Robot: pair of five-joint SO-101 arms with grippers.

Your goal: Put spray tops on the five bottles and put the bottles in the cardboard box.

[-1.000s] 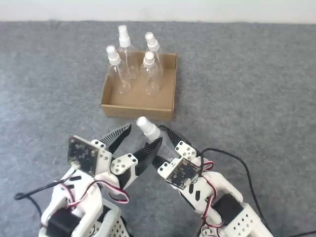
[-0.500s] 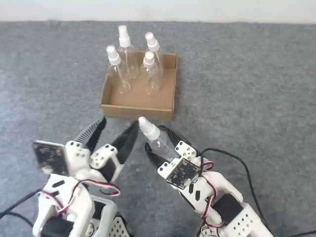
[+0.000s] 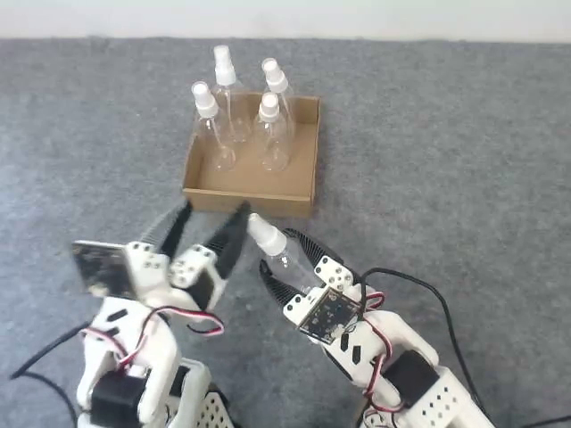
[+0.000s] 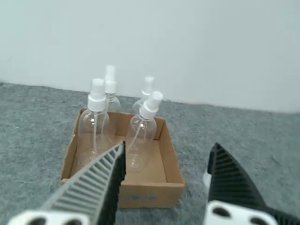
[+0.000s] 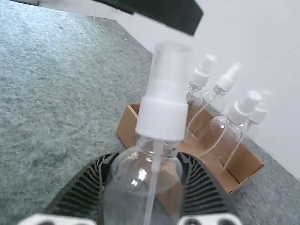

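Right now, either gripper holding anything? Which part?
Right gripper holds a bottle by its clear body, below the spray top. Left gripper is open, empty.

The tabletop (image 3: 446, 134) is covered by a grey, short-piled, carpet-like fabric wherever it is seen. Along its far edge a plain pale wall (image 3: 375, 16) is met, whitish and evenly lit. The surface is washed in soft, diffuse light, and only faint shadows are thrown on the pile.

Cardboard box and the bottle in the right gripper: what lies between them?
Nothing; the high view shows a bare strip of carpet between the cardboard box and the bottle.
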